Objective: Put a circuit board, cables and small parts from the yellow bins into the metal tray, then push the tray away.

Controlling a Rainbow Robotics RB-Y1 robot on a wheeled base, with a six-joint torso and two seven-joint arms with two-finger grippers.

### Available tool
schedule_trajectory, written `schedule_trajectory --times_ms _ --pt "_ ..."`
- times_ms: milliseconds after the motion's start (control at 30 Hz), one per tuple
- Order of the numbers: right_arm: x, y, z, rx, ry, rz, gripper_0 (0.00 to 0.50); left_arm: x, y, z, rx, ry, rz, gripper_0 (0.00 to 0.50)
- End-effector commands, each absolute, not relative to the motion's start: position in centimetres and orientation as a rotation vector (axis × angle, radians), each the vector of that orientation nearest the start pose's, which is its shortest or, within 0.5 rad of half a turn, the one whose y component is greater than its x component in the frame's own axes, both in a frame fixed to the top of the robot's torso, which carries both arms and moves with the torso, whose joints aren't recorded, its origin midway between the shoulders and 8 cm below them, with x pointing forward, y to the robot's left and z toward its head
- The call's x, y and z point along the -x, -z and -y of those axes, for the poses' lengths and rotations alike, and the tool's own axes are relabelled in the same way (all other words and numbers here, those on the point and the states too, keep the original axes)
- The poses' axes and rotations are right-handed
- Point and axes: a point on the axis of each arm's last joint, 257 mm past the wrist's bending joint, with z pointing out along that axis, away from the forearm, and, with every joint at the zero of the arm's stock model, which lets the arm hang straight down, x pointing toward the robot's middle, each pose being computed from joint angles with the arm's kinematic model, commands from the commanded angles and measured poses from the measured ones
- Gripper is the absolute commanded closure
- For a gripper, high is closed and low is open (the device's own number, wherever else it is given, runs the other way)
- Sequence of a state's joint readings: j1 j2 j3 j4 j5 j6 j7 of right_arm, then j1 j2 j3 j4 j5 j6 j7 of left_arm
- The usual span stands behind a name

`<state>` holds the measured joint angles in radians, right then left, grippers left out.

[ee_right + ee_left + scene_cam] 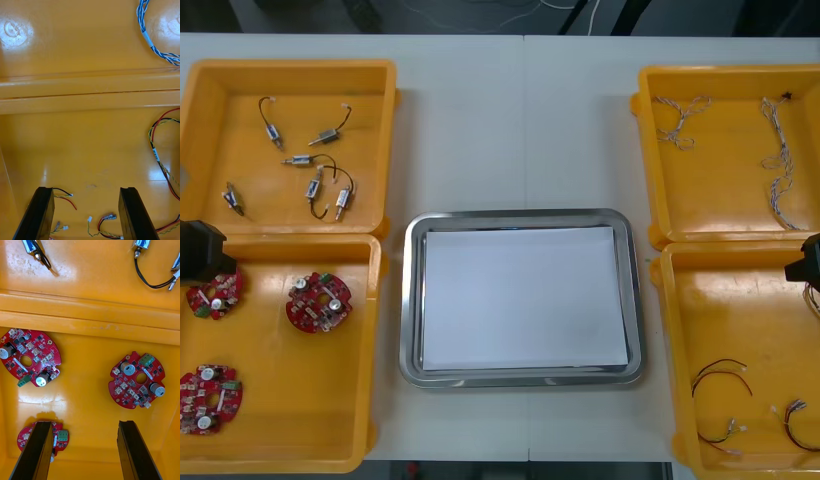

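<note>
The metal tray (411,300) stands open from above, with bare bench (520,130) beyond it between the yellow bins (388,140). Bin floor lies free between the left hand's (84,423) spread fingers, circuit boards (127,388) around; short cables (105,225) lie between the right hand's (86,189) spread fingers

Electronics workshop, yellow bins (290,70) of circuit boards (318,301), cables (780,160)

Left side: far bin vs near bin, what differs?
Far left bin holds several small metal parts with black leads; near left bin holds three round red circuit boards. The open left tool hovers over the near left bin, not the far left bin. Both are yellow, same shape, adjoining, left of the metal tray. Right tool: over near right bin.
</note>
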<state>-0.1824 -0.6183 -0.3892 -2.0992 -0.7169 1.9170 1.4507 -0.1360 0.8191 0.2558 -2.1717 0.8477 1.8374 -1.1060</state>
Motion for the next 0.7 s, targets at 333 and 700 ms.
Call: schedule_trajectory --times_ms 333,700 --pt "-38.12 17.74 40.05 -0.123 0.002 -2.657 0.0 -37.68 16.08 -38.82 0.147 -0.054 -2.643 0.0" --pt "-38.12 17.74 40.05 -0.123 0.002 -2.657 0.0 -37.68 16.08 -38.82 0.147 -0.054 -2.643 0.0"
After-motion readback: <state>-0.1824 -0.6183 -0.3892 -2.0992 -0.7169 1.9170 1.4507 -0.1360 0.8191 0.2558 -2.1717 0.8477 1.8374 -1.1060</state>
